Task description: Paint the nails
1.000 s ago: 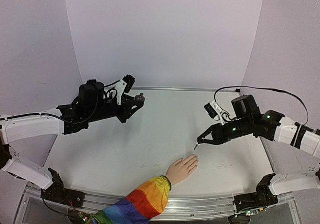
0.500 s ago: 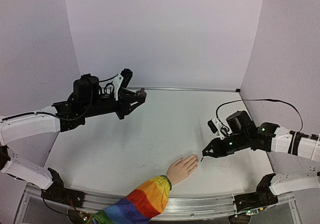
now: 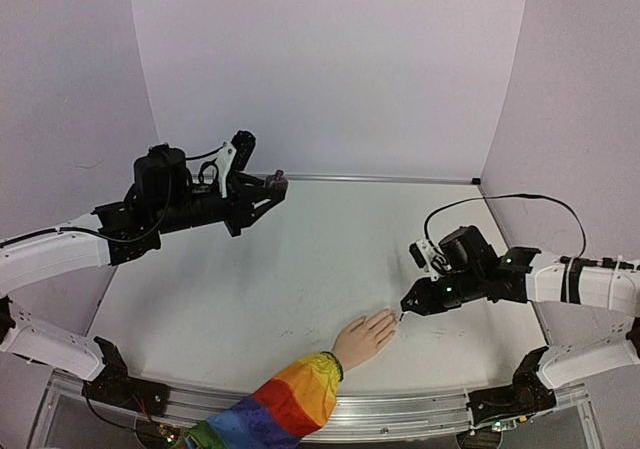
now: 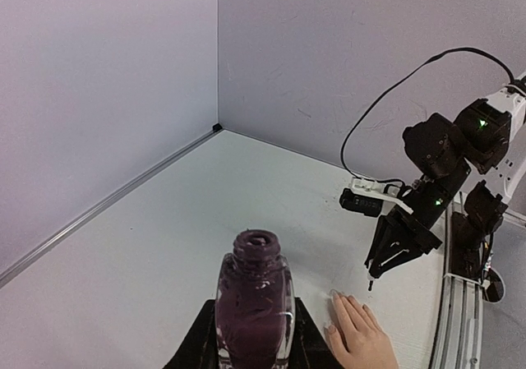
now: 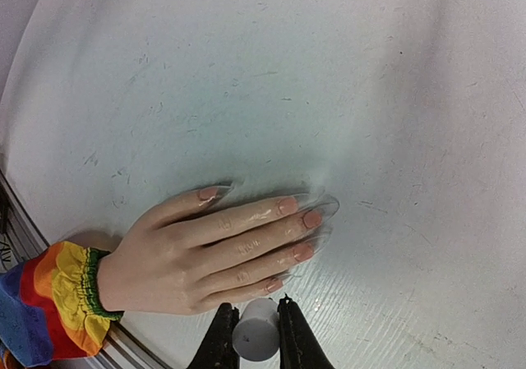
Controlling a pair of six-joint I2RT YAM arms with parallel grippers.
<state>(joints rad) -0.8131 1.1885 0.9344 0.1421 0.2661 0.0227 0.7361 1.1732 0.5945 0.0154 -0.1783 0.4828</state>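
Observation:
The pale mannequin hand (image 3: 365, 335) with its rainbow sleeve (image 3: 285, 401) lies palm down near the table's front edge. Its skin-toned nails (image 5: 311, 219) show in the right wrist view; I see no dark polish on them. My right gripper (image 3: 407, 305) (image 5: 258, 305) is shut on a white brush cap (image 5: 256, 340), low over the table just beyond the little finger's nail (image 5: 274, 285). The thin brush tip (image 3: 400, 317) hangs beside the fingertips. At the back left my left gripper (image 3: 272, 183) (image 4: 255, 338) is raised and shut on the open dark purple polish bottle (image 4: 255, 303).
The white table (image 3: 300, 269) is closed in by lilac walls at the back and both sides. A metal rail (image 3: 420, 409) runs along the front edge under the sleeve. The right arm's cable (image 3: 500, 201) loops above it.
My right gripper has come down and towards the hand's fingertips with the brush. The left arm has drifted a little left and back with the bottle.

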